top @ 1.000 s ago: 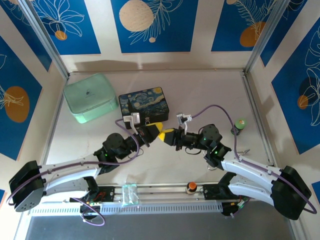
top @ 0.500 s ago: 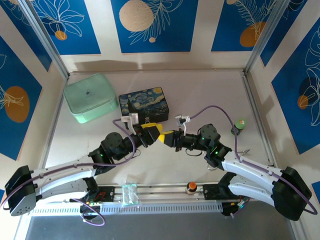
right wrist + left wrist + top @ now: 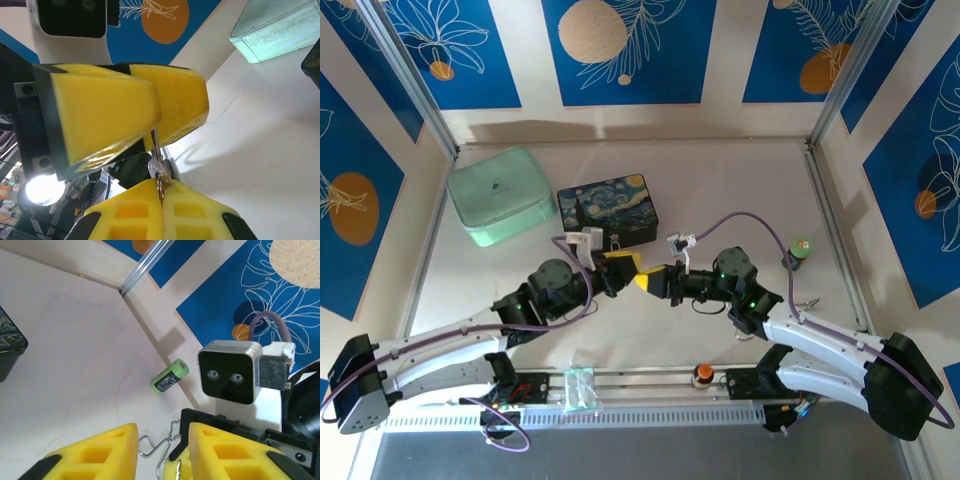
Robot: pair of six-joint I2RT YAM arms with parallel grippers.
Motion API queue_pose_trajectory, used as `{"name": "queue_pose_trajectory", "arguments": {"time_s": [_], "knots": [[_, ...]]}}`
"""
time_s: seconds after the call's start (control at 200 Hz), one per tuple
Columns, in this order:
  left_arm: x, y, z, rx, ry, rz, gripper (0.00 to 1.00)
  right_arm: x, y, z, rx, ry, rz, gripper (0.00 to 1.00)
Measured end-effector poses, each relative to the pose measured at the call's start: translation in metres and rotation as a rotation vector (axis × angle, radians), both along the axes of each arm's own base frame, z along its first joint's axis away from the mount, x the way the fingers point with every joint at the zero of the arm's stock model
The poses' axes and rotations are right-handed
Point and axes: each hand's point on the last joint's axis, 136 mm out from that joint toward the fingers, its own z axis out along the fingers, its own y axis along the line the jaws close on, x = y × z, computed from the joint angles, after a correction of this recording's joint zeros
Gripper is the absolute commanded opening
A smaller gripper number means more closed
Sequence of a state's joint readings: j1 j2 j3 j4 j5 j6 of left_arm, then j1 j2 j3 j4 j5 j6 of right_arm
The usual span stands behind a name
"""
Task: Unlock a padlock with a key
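My right gripper (image 3: pixel 161 184) (image 3: pixel 645 281) is shut on the key (image 3: pixel 156 167), a small silvery piece with a round stamped head sticking out of the fingertips. A thin silver strip rises from it between the yellow fingers (image 3: pixel 105 110) of my left gripper (image 3: pixel 162 432) (image 3: pixel 623 265). Seen from the left wrist, those fingers stand apart with a clear gap, and the key (image 3: pixel 177 467) shows in that gap at the bottom edge. Both grippers meet tip to tip above the middle of the table. The padlock is hidden.
Silver bent-wire loops (image 3: pixel 155 446) lie on the table by the right forearm. A green cylinder (image 3: pixel 170 376) (image 3: pixel 800 248) lies near the right wall. The dark starry-night tin (image 3: pixel 608 208) and a mint case (image 3: pixel 500 195) stand at the back left.
The left gripper, tip to tip with the right one a second ago, has drawn back slightly and its fingers have parted. The right gripper stays shut and has shifted a little left.
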State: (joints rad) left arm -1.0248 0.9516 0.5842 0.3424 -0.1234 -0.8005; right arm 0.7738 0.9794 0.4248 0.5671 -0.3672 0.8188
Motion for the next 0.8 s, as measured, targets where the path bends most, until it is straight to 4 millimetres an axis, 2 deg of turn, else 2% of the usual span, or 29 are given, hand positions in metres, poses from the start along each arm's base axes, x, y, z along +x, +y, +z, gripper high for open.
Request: {"name": "queue_pose_trajectory", "arguments": {"time_s": [0.06,0.24,0.33,0.4,0.44,0.52,0.56,0.65,0.8], "knots": [[0.0,0.0,-0.003,0.012,0.004,-0.004,0.16,0.0,0.001,-0.002,-0.005,0.005,0.001,0.0],[-0.002,-0.001,-0.011,0.035,0.033,-0.034,0.17,0.0,0.001,-0.005,-0.012,0.013,0.004,0.0],[-0.003,-0.003,-0.014,0.037,0.042,-0.053,0.0,0.0,0.001,-0.006,-0.018,0.018,0.003,0.0],[-0.004,-0.005,-0.012,0.032,0.049,-0.064,0.0,0.0,0.001,-0.008,-0.024,0.025,0.004,0.0],[-0.004,-0.005,-0.012,0.035,0.048,-0.065,0.0,0.0,0.001,-0.008,-0.024,0.025,0.003,0.12],[-0.004,-0.004,-0.013,0.037,0.05,-0.064,0.0,0.001,0.001,-0.009,-0.024,0.031,0.001,0.53],[-0.004,-0.004,-0.013,0.036,0.052,-0.061,0.0,0.001,0.001,-0.008,-0.024,0.029,-0.004,0.64],[-0.001,0.002,-0.008,0.003,0.054,-0.028,0.0,0.007,-0.001,-0.003,-0.004,0.037,-0.044,0.74],[0.006,0.02,0.001,-0.093,0.069,0.071,0.0,0.016,-0.005,0.017,0.084,0.054,-0.13,0.75]]}}
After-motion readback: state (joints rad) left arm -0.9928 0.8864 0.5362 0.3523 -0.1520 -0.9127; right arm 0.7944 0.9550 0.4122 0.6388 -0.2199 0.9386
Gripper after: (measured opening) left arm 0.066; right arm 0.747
